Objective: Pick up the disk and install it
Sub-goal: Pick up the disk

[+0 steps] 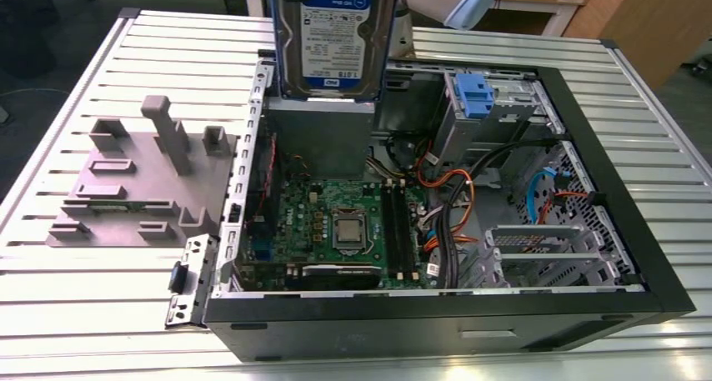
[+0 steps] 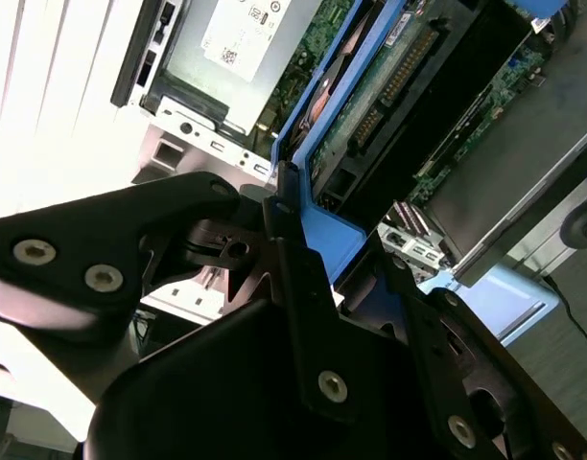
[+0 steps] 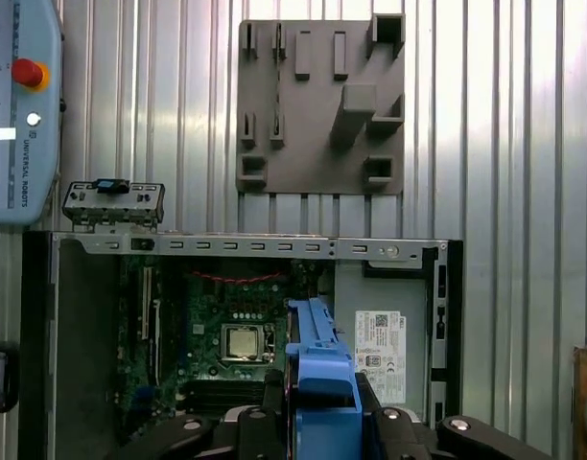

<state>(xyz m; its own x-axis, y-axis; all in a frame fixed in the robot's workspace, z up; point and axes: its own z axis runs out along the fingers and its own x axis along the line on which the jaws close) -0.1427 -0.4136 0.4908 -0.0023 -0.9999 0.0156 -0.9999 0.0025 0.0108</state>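
The gripper (image 2: 317, 254) holds the disk (image 1: 333, 35). In the second wrist view its black fingers (image 2: 289, 240) sit tight on the blue rail (image 2: 327, 105) at one end of the disk. I think they press from both sides, but the rail hides part of them. The disk is up in the air and touches nothing else. It stands on end, so its long side runs up and down. Its label faces the camera in the exterior view. The open case (image 1: 445, 323) lies on its side on the desk (image 1: 112, 298), right under the disk. The low end of the disk hangs just above the grey box (image 1: 323, 135) inside the case. The bay (image 1: 506, 106) with the small blue clip (image 1: 473, 93) is lower down and off to the exterior view's right of the disk. So the disk is over the case but not yet over the bay or in it. A grey plate (image 1: 122, 189) with pegs lies on the desk beside the case, at the exterior view's left.
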